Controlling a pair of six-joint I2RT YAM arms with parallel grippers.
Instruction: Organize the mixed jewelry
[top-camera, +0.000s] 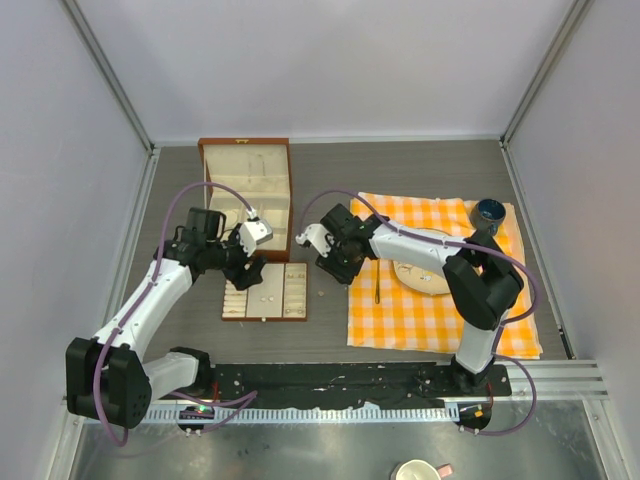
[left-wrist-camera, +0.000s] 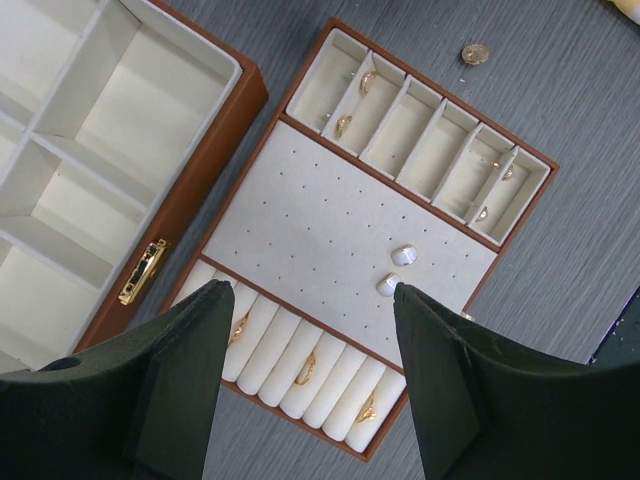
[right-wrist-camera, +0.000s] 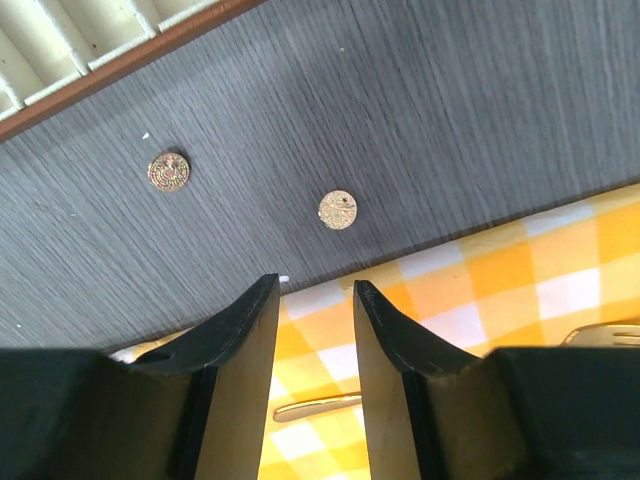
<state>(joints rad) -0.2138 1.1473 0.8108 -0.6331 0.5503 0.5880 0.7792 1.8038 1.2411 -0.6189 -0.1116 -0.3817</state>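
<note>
Two pairs of jaws are mine, and only one is placed for the next pick. Far left stands the open box (left-wrist-camera: 170, 215) with its cream compartments. My left gripper (left-wrist-camera: 312, 292) hangs over the tray (left-wrist-camera: 250, 200) just in front of that box, jaws spread wide with nothing between them. Under it, two pearl studs (left-wrist-camera: 404, 256) sit on the tray's pinboard and gold rings (left-wrist-camera: 305, 368) are tucked into the roll slots.

Right of the tray, on the grey table (right-wrist-camera: 450, 100), lie two loose gold studs (right-wrist-camera: 338, 209). They are flat round discs, so there is no long axis to line up with. My right gripper (right-wrist-camera: 315, 290) hovers at the left edge of the checked cloth (right-wrist-camera: 480, 270), jaws parted narrowly and holding nothing. One disc lies just beyond my fingertips, a shade off the gap between them. The other lies farther on, toward the tray. I judge the right arm the nearer: reach ahead, centre over that first disc, then descend.
</note>
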